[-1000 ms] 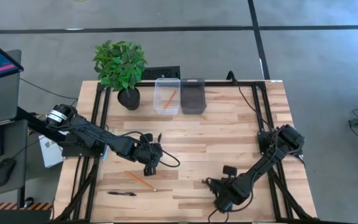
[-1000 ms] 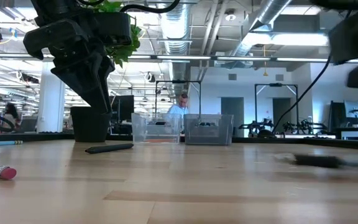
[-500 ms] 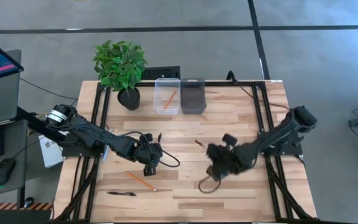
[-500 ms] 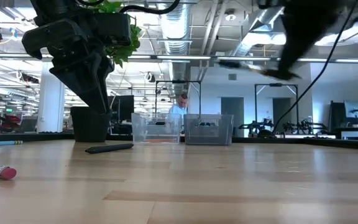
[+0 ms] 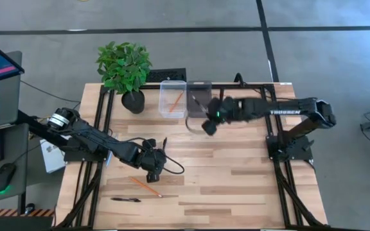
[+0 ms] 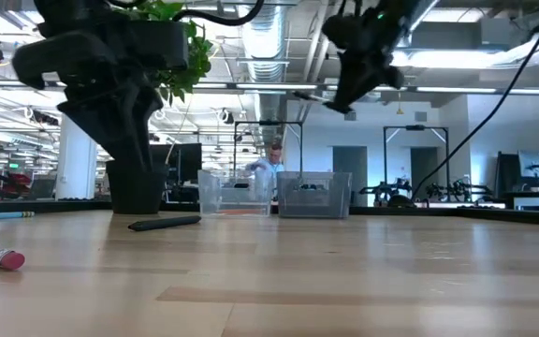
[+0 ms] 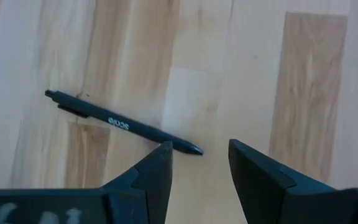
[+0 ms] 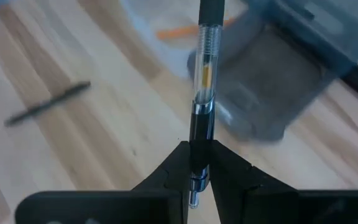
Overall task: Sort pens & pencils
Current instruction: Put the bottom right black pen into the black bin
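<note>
My right gripper (image 5: 208,122) hangs in the air beside the dark bin (image 5: 199,98) and is shut on a black pen (image 8: 201,74). The clear bin (image 5: 173,97) next to it holds an orange pencil (image 5: 176,98). My left gripper (image 7: 199,163) is open and hovers low over the table, just short of one end of a second black pen (image 7: 122,122), which lies flat; its fingers stand apart from it. Another pencil (image 5: 145,186) and a third pen (image 5: 126,199) lie flat near the table's near edge. My right gripper pinches the pen between its two fingers on the dark lower barrel (image 8: 194,140), close to one end, which pokes out behind the fingers. The rest, with its see-through section, sticks out ahead of the fingertips. The pen is lifted clear and lies roughly level in the low view (image 6: 310,95).
A potted plant (image 5: 125,69) stands at the far left corner, beside the clear bin. Black frame rails (image 5: 101,122) run along both sides of the table. In the low view a pencil's eraser end (image 6: 0,256) lies close to the camera. A person shows in the room beyond.
My right gripper has risen from low by the table's near edge and swung toward the far edge, carrying the pen lifted clear, up to the dark bin. It has stayed shut on the pen. My left gripper has shifted only slightly.
</note>
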`<state>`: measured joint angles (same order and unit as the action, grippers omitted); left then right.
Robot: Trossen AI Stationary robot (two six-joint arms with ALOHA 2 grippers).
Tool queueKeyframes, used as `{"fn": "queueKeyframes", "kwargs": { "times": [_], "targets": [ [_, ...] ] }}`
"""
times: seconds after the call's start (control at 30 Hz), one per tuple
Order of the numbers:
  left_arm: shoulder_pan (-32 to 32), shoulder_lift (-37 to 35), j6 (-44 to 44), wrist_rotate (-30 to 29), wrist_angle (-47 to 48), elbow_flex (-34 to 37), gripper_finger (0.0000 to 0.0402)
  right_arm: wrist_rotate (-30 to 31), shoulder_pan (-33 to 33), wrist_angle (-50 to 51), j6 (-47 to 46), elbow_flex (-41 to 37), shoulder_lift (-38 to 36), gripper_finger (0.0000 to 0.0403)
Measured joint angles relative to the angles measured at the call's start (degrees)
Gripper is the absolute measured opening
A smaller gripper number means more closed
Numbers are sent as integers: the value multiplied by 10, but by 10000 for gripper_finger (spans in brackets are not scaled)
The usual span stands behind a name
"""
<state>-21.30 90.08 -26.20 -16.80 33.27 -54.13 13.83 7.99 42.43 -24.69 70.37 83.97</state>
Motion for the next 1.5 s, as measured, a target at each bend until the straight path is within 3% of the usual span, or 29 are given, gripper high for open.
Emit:
{"fn": "queueKeyframes", "kwargs": {
  "times": [0.27,0.47,0.87,1.5],
  "targets": [
    [-24,0,-17,0,14,0,149,-45,125,-42,64,-1,51,74],
    [-31,0,-19,0,20,0,149,-83,165,-94,101,0,121,74],
    [-31,0,-36,0,24,0,149,-99,182,-130,112,1,225,74],
    [-31,0,1,0,23,0,149,-95,176,-109,99,1,199,78]
  ]
}}
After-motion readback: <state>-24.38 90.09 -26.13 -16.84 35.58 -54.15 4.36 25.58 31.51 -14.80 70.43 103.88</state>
